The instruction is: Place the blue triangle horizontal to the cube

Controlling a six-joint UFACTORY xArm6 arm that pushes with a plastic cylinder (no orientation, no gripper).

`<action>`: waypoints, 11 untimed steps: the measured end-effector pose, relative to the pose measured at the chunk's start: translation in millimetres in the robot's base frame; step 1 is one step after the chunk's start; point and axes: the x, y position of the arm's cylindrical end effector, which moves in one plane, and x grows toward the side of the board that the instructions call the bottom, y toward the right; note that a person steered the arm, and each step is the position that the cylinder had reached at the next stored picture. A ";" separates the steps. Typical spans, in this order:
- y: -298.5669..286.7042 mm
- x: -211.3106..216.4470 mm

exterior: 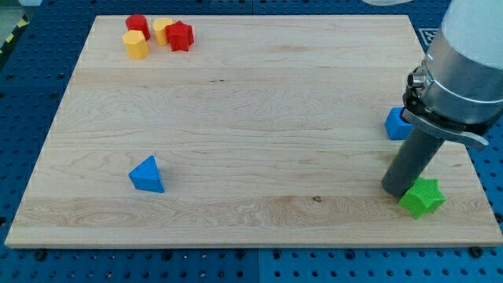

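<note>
No claw on this rig, just my tip (398, 191), the bottom end of a dark rod, so there's nothing to open or hold. It sits down at the board's 4 o'clock corner, right up against the green star block (422, 196), which is at its 3 o'clock; can't tell if they actually touch. The blue cube (398, 124) is at the tip's 12 o'clock, half hidden behind the arm, close to the wooden board (251, 110) and its right edge.

The blue triangle (148, 174) is way off at 9 o'clock from the tip, well apart, with bare wood between them.

Up at the board's 11 o'clock corner: red cylinder (137, 25), two yellow blocks (136, 44) (162, 30) and a red star (180, 36), bunched together.
</note>
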 end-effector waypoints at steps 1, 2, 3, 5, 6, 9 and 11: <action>-10.7 -3.0; -84.1 -5.1; -173.9 18.2; -277.5 17.3; -333.7 12.1; -333.9 -51.8; -274.7 -81.1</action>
